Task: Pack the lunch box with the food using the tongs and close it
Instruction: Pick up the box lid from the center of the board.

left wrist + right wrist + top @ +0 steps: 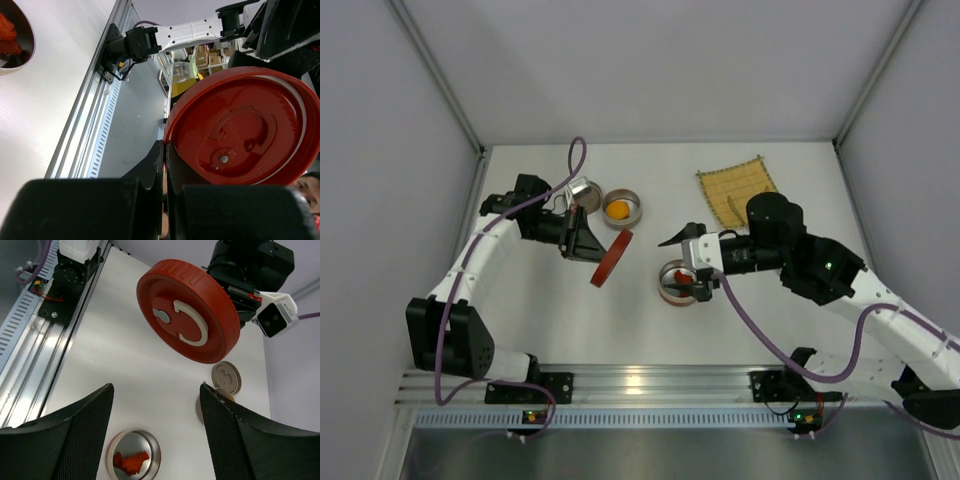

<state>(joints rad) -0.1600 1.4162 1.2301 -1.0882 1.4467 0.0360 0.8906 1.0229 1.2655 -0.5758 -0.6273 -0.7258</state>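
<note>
Two bowls wait on the table, and my left gripper (590, 243) is pressed together on the rim of the red lid (611, 258), holding it on edge in the air between them. From above, the lid looks like a narrow slanted oval, its long axis running from far-right to near-left. So its face is turned sideways, not down, and I judge it must be laid flat before it can close anything.

The bowl with the dark red pieces (132, 431) lies to the right of the lid and nearer to the arm bases. My right gripper (156, 390) hangs directly over it with the fingers spread wide and nothing between them. The orange piece (618, 209) sits in the other bowl (638, 205), just behind the lid, closer to my left hand.

The right wrist view shows the lid's top face with its pale handle. It also shows a small grey lid (226, 376) lying flat beyond. The left wrist view shows the underside of the red lid and my fingers (152, 165) closed on its edge.

A slim thing on the bamboo mat (750, 178), behind my right arm, is probably the tongs (732, 207), but it is too small to tell.
</note>
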